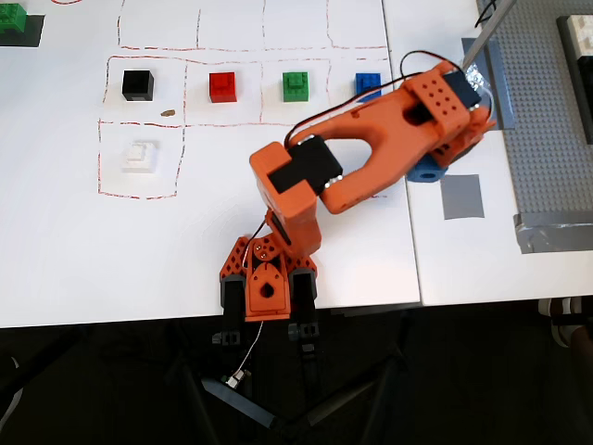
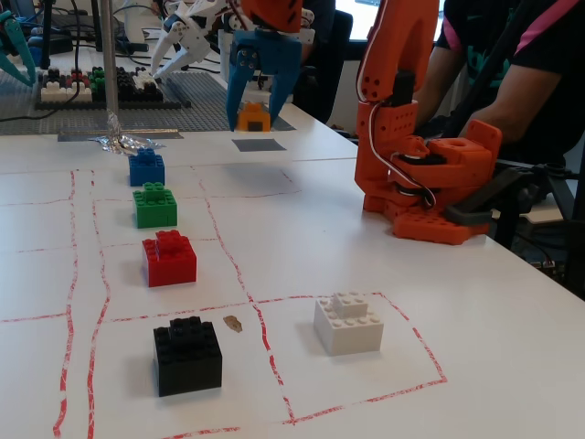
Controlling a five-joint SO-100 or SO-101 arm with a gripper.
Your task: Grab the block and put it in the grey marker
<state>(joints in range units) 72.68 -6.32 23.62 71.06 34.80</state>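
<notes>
In the fixed view my gripper (image 2: 255, 108), with blue fingers, is shut on the orange-yellow block (image 2: 253, 117) and holds it in the air just above and slightly in front of the grey marker (image 2: 259, 144). In the overhead view the arm covers the block. Only a blue part of the gripper (image 1: 428, 171) shows under the orange wrist, up and to the left of the grey marker (image 1: 461, 197).
A row of bricks lies inside red-lined squares: blue (image 2: 146, 168), green (image 2: 154, 205), red (image 2: 169, 258), black (image 2: 187, 355). A white brick (image 2: 348, 323) sits alone. A studded grey baseplate (image 1: 547, 120) lies beyond the marker. A metal pole (image 2: 108, 64) stands near the blue brick.
</notes>
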